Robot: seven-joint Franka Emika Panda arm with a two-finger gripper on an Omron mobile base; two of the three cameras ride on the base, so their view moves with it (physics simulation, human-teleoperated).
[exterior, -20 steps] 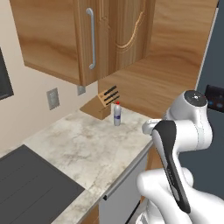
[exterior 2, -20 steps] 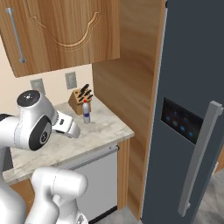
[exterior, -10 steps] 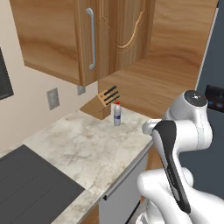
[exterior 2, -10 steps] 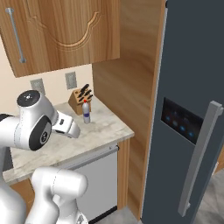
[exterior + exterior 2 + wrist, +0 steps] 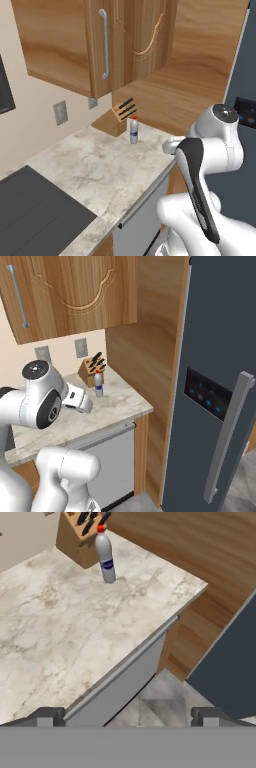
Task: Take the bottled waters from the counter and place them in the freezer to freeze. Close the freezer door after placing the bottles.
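Observation:
One bottled water [image 5: 133, 131] [image 5: 99, 384] [image 5: 105, 556], clear with a red cap and a dark blue label, stands upright at the back of the counter [image 5: 95, 170] [image 5: 117, 402] [image 5: 55, 622], just in front of the knife block. My gripper [image 5: 127, 718] hangs open above the counter's front edge, well short of the bottle, with nothing between its fingertips [image 5: 49, 716]. The freezer door [image 5: 215, 346] is shut, a tall dark grey panel at the right with a long grey handle [image 5: 227, 441] and a black lit panel [image 5: 206, 398].
A wooden knife block [image 5: 115, 120] [image 5: 91, 369] [image 5: 77, 537] stands against the wall behind the bottle. Wooden wall cabinets [image 5: 95, 40] [image 5: 75, 291] hang over the counter. A black cooktop [image 5: 35, 215] lies at the left. A grey dishwasher front [image 5: 112, 466] [image 5: 120, 684] sits below.

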